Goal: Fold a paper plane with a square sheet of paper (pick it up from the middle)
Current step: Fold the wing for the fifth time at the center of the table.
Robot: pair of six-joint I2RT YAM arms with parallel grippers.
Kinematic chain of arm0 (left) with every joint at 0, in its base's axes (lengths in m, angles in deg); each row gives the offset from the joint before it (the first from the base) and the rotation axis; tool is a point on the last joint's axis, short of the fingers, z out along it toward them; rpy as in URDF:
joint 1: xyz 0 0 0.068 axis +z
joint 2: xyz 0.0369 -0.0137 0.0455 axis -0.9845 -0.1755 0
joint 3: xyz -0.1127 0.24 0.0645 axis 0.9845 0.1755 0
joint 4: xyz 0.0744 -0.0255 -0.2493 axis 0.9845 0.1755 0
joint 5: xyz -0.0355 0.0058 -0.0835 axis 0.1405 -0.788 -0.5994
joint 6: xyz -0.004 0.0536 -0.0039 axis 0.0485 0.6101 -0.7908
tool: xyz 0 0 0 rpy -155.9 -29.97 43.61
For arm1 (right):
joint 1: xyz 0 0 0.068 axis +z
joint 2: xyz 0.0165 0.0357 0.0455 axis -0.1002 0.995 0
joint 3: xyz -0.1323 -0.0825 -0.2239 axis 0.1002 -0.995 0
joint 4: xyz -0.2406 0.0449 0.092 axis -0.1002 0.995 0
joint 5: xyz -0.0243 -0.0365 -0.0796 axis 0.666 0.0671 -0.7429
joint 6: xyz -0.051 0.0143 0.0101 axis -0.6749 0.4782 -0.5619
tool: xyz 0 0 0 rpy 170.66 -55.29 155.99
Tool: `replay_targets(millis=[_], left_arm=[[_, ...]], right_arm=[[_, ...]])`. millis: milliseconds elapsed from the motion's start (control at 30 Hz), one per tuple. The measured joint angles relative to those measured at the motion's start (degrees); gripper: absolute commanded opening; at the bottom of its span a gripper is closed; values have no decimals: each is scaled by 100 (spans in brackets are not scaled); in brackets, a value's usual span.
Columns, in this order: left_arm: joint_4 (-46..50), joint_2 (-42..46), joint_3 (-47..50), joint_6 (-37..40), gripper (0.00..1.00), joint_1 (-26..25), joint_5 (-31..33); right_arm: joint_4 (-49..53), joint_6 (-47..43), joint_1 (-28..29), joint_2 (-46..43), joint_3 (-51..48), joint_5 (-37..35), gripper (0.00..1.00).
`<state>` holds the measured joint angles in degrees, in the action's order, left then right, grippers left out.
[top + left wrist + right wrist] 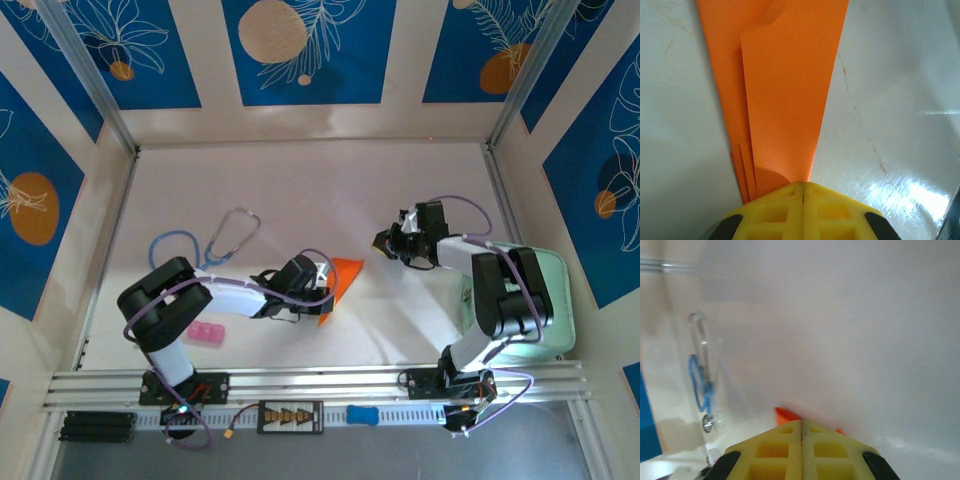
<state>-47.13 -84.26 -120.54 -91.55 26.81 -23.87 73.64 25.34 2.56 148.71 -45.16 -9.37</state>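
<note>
Paper plane: one orange piece, already folded into a tapered shape with several stacked layers. It lies well to the left of the tray, about mid-desk.
Left claw: fingers pressed together, clamped on the narrow end of the paper plane, on the side away from the tray.
Right claw: fingers together with nothing between them. It hangs between the tray and the paper plane, clear of the paper, and an orange corner shows just past its tips.
Done so far: I judge the main folds are made, since the sheet reads as a pointed wedge and not a flat square.
Left to do: probably pressing the creases or opening the wings. I cannot tell from these views whether the shape is finished.
Count, paper: one.
Count, claws: two, both closed.
Count, tray: one, pale green, partly under the right arm.
Count, stethoscope: one, farther from the tray than the paper, towards the back wall.
Count, pink block: one, on the desk far left of the tray, near the left arm's base.
</note>
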Motion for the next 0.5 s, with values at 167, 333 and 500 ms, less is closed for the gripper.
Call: replay_targets(millis=[167, 333, 500], left_arm=[[-17, 2, 11, -11, 0, 0, 2], [-17, 4, 11, -13, 0, 0, 2], [-17, 7, 9, -13, 0, 0, 0]], right_arm=[[-225, 0, 610, -310, -164, 236, 5], [-444, 72, 1078, -37, -501, 345, 3], [-614, 101, 992, 514, -588, 345, 2]])
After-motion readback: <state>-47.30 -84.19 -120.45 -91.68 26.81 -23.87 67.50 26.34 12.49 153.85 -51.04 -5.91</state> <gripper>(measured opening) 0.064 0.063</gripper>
